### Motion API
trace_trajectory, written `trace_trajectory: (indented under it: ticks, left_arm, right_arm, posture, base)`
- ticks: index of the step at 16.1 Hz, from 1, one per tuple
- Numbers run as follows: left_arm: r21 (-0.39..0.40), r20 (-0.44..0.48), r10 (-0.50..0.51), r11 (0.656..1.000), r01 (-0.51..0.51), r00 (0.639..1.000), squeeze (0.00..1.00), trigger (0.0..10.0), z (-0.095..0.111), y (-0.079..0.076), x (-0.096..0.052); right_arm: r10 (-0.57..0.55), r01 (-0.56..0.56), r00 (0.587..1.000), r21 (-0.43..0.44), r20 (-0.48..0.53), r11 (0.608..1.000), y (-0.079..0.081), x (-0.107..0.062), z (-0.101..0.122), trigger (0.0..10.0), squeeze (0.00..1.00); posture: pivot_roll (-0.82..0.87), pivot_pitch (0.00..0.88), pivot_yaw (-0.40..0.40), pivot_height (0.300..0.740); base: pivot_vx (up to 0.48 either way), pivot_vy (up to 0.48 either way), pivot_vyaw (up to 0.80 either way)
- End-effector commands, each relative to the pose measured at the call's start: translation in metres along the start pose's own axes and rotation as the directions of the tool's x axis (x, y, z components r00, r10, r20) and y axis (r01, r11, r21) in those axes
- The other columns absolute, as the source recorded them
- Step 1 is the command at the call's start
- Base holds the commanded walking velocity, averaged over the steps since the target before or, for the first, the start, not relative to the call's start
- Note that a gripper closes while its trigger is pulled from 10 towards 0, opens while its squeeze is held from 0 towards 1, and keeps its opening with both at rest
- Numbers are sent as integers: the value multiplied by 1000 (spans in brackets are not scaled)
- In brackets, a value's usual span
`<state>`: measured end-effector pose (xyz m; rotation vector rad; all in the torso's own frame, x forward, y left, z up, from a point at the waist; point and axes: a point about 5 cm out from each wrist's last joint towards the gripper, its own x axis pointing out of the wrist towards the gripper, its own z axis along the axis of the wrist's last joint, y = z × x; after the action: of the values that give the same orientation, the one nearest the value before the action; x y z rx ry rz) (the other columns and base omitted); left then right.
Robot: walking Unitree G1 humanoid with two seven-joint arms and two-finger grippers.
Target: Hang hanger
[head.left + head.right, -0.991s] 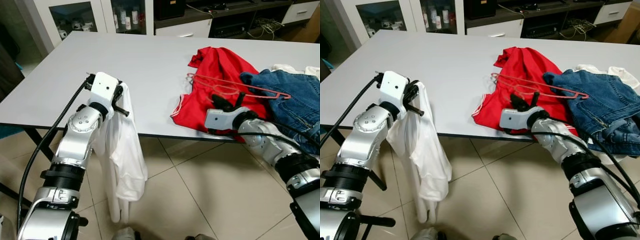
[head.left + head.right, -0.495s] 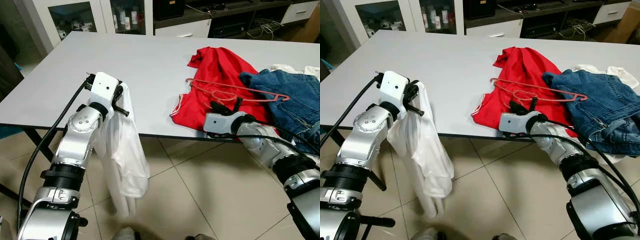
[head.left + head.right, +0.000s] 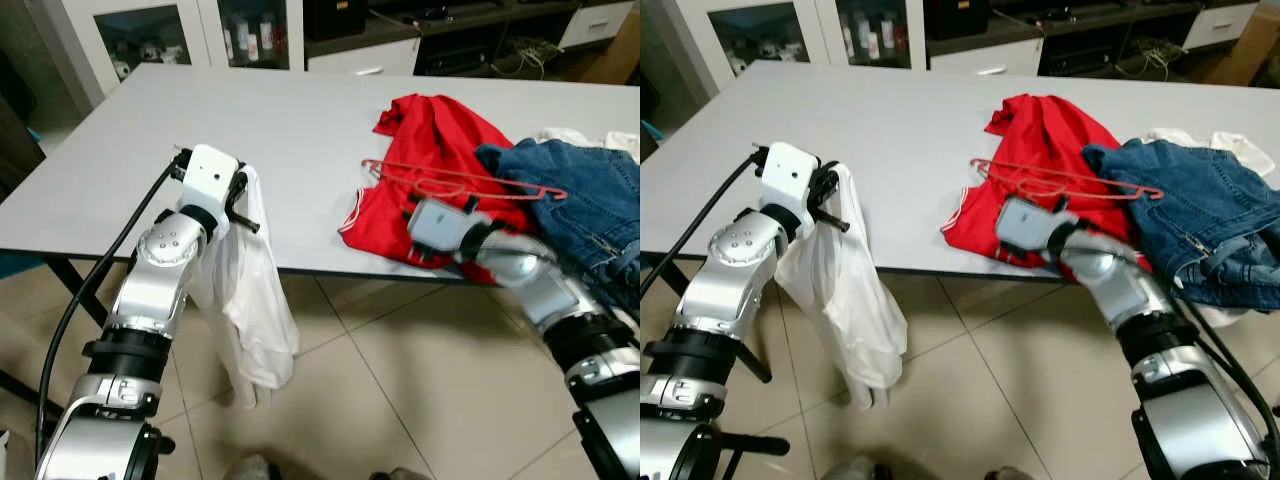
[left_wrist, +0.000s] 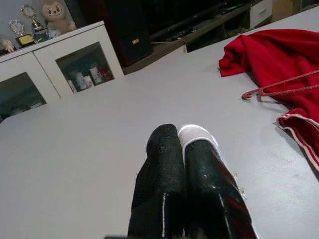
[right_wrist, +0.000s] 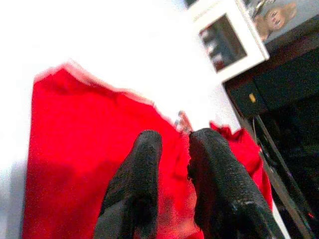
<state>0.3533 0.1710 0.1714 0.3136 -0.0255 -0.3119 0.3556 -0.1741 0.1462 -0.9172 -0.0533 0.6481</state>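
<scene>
A red wire hanger (image 3: 450, 182) lies across a red shirt (image 3: 430, 130) and blue jeans (image 3: 590, 190) on the grey table (image 3: 250, 120). My right gripper (image 3: 440, 207) hovers low over the red shirt's near part, just short of the hanger; it is blurred by motion. In the right wrist view its fingers (image 5: 144, 164) stand a narrow gap apart over red cloth, with nothing between them. My left gripper (image 3: 241, 205) is at the table's near edge, shut on a white garment (image 3: 250, 310) that hangs down toward the floor. The left wrist view shows the white cloth pinched at the fingertips (image 4: 180, 134).
A white cloth (image 3: 560, 135) lies behind the jeans at the table's right end. White glass-door cabinets (image 3: 150, 35) and a dark shelf unit stand beyond the table. The table's left and middle surface is bare. Tiled floor lies below the near edge.
My right gripper has moved a little, level, over the red shirt, closer to the hanger. The hanging white garment has swung a little. The left arm has stayed put.
</scene>
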Motion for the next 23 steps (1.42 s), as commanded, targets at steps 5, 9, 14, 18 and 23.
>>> trace_trajectory:
  ticks: [5, 9, 14, 18, 23]
  left_arm:
    - [12, 34, 4, 1000, -5, 999, 0, 10000, 10, 0, 2]
    - [46, 48, 0, 999, -2, 999, 0, 10000, 17, 7, 5]
    - [156, 158, -14, 988, -11, 987, 0, 10000, 59, 31, 10]
    - [241, 264, -48, 970, -18, 963, 0, 10000, 98, 46, 16]
    - [246, 343, -94, 969, 7, 935, 0, 10000, 123, 37, 30]
  right_arm:
    - [26, -38, 994, 113, 105, 993, -15, -14, 12, 10000, 0]
    - [-69, 33, 986, 230, 149, 973, -34, -17, 20, 10000, 0]
    - [-120, 6, 959, 405, 258, 914, -38, -16, 37, 10000, 318]
    - [-81, -72, 948, 456, 308, 887, -23, -10, 49, 10000, 1000]
    - [-100, -223, 875, 578, 473, 785, -10, 1, 88, 10000, 1000]
  posture:
    - [-45, 0, 39, 740]
    - [-43, 0, 47, 740]
    - [-39, 0, 49, 740]
    - [-30, 0, 50, 740]
    - [-42, 0, 55, 740]
  base:
    - [0, 0, 0]
    - [0, 0, 0]
    - [0, 0, 0]
    - [0, 0, 0]
    - [0, 0, 0]
